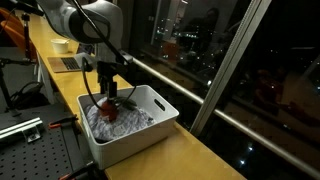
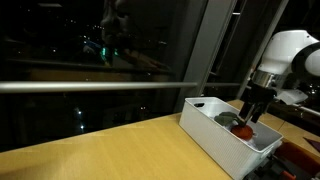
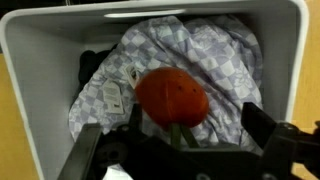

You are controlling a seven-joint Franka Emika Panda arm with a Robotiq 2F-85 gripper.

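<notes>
Arm [image 1: 85,22] bent downward; tool [image 1: 107,95] points straight down, jaws spread wide.

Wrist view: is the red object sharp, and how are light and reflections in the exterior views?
Wrist view: the red object and checked cloth are slightly blurred; the gripper at the bottom edge is dark and out of focus. In both exterior views the window is dark with city lights and reflections, and the white bin looks brightest.
</notes>
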